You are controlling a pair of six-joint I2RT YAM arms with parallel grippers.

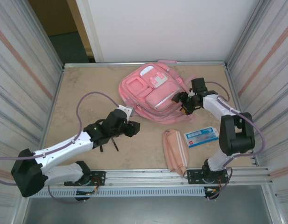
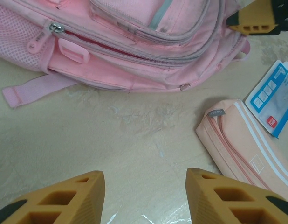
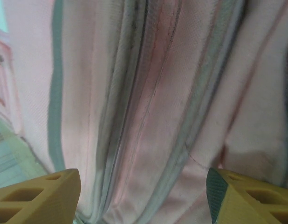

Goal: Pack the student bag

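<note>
The pink student bag (image 1: 153, 91) lies flat at the back middle of the table, pockets up. My right gripper (image 1: 182, 103) is open at its right edge, fingers (image 3: 37, 196) spread wide just over the bag's folded pink fabric and grey zip lines (image 3: 148, 116). My left gripper (image 1: 133, 128) is open above bare tabletop, a little in front of the bag's lower left side; its fingers (image 2: 65, 198) hold nothing. The bag's red zip and a pink strap (image 2: 32, 88) lie ahead of it. A pink pencil case (image 1: 175, 150) and a blue-white card (image 1: 202, 136) rest on the table front right.
Pale striped walls (image 1: 23, 84) close in both sides. A metal rail (image 1: 158, 176) runs along the near edge by the arm bases. Bare tabletop (image 1: 83, 84) lies left of the bag.
</note>
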